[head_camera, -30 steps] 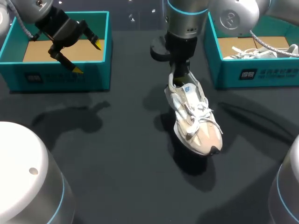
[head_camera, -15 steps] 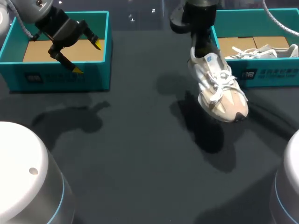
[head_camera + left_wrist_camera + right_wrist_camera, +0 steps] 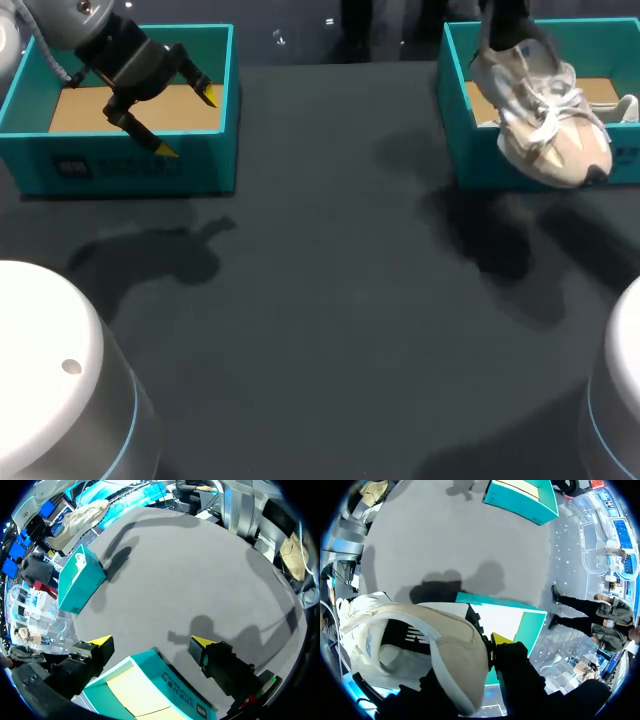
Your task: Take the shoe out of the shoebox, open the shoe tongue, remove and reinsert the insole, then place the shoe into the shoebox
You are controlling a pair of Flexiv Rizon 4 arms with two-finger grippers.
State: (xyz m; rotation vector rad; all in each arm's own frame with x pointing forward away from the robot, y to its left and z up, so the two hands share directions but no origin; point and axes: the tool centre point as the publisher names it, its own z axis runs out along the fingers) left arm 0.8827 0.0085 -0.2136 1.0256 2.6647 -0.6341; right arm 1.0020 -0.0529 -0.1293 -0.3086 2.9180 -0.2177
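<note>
A white and beige shoe (image 3: 545,112) hangs toe-down over the front wall of the right teal shoebox (image 3: 455,140). My right gripper (image 3: 490,647) is shut on its heel collar (image 3: 447,635); one yellow fingertip (image 3: 500,640) shows outside the heel and the other is hidden inside the shoe. In the right wrist view the shoebox (image 3: 527,625) lies directly below. My left gripper (image 3: 186,122) hovers open over the left teal box (image 3: 130,165), nothing between its fingers. The left wrist view has this gripper (image 3: 151,641) above that box's front wall (image 3: 165,680).
A second white shoe (image 3: 620,106) lies inside the right shoebox at its far right. The left box shows only its brown cardboard floor (image 3: 85,108). Dark table (image 3: 320,300) spreads between the two boxes.
My right arm has lifted the shoe from the middle of the table and carried it right and back, to above the right shoebox. The left arm has not moved.
</note>
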